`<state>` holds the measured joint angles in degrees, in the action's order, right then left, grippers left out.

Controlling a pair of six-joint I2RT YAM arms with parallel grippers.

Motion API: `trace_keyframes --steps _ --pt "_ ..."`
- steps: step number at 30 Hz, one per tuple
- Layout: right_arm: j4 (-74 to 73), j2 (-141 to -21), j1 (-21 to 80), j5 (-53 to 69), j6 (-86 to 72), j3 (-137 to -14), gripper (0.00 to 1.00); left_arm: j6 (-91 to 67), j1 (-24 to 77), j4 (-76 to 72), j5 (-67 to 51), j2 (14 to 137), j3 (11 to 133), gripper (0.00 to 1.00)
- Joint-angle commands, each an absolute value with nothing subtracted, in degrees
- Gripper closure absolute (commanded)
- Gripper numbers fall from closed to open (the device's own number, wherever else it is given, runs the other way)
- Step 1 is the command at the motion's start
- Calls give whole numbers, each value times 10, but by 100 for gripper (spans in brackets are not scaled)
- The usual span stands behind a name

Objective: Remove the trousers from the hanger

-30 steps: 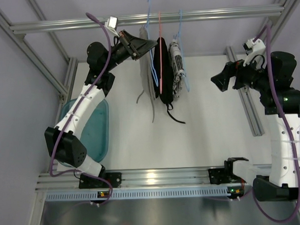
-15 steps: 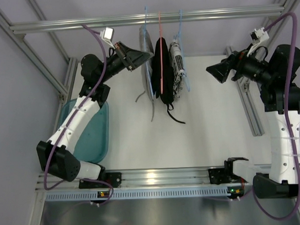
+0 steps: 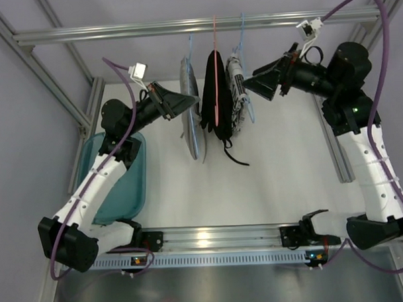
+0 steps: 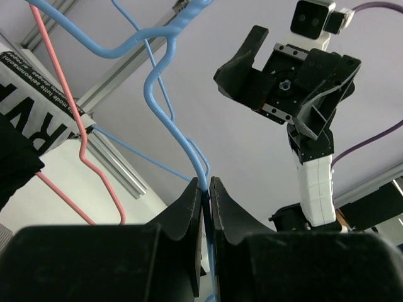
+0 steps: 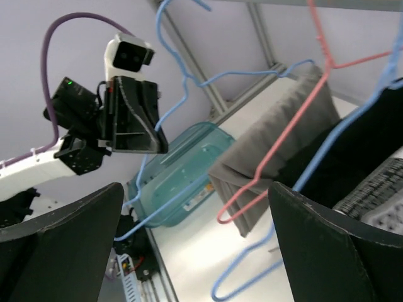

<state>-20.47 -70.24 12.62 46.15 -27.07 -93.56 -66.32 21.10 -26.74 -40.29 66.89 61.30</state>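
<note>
The grey-beige trousers (image 3: 187, 115) hang folded over the light blue hanger (image 3: 190, 52), left of the other garments, with a drawstring dangling below. My left gripper (image 3: 186, 100) is shut on the hanger's wire; the left wrist view shows the jaws (image 4: 206, 186) pinching the blue hanger (image 4: 165, 94) below its hook. The hook sits just below the top rail (image 3: 118, 29) in the top view. My right gripper (image 3: 247, 83) is open and empty, right of the garments. In the right wrist view (image 5: 195, 245) it faces the trousers (image 5: 261, 148).
A red-orange hanger (image 3: 216, 64) carries a black garment (image 3: 216, 111). A second blue hanger (image 3: 244, 63) carries black-and-white patterned cloth (image 3: 237, 97). A teal bin (image 3: 126, 180) sits on the white table at the left. Aluminium frame posts stand along both sides.
My left gripper has pulled the blue hanger and trousers left and nearer, away from the rail. My right arm has swung left and up, close to the patterned garment.
</note>
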Motion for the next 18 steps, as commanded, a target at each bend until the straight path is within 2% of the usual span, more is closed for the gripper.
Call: trace_keyframes --steps 1,13,18 --pt "-122 -722 190 422 -311 -962 1 -630 212 -347 -407 628 614 100" --pt "-58 -795 340 344 -392 -961 13 -623 212 -337 -420 600 592 100" --pt "-71 -836 382 317 -401 -980 27 -620 212 -337 -426 592 592 100"
